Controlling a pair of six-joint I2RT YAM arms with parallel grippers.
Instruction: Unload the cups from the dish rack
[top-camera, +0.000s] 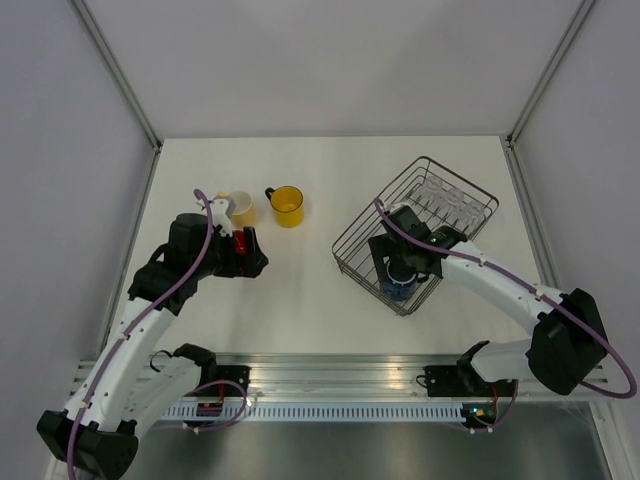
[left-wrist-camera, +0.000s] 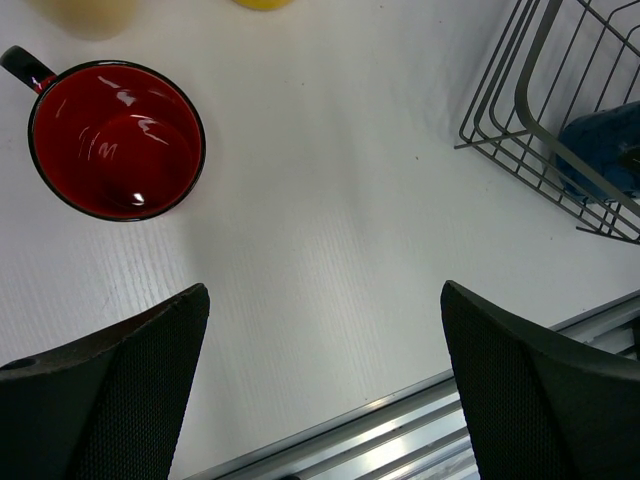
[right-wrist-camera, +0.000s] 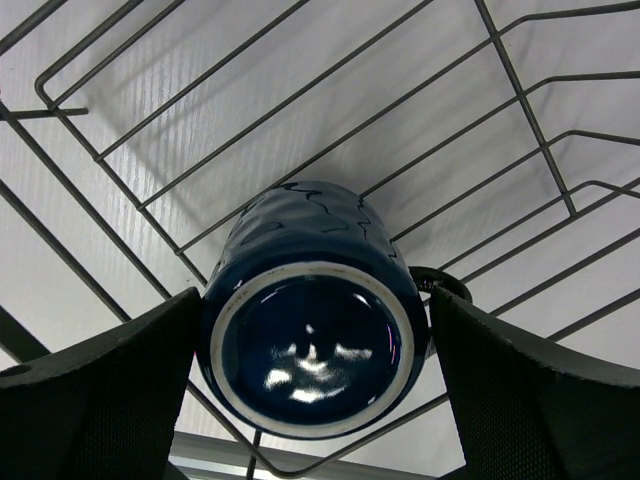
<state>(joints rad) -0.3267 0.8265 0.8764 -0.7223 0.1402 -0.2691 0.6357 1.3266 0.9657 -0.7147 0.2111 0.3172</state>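
Mug (right-wrist-camera: 312, 340) within right gripper (right-wrist-camera: 312, 294), perhaps touching

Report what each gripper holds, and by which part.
Left gripper: open, holds nothing. Right gripper straddles the sides of the dark blue mug in the dish rack; whether it grips cannot be told.

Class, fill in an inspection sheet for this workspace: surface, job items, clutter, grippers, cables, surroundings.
Surface: white table.
Job's things: dish rack holds dark blue mug upside down and glass tumblers; pale yellow mug, bright yellow mug, red mug stand on the table.
Clutter: nothing seen.
Grippers: left gripper open, empty, near red mug; right gripper jaws straddle dark blue mug, grip unclear.
Cables: purple cables along both arms.
Surroundings: grey walls, metal frame posts.
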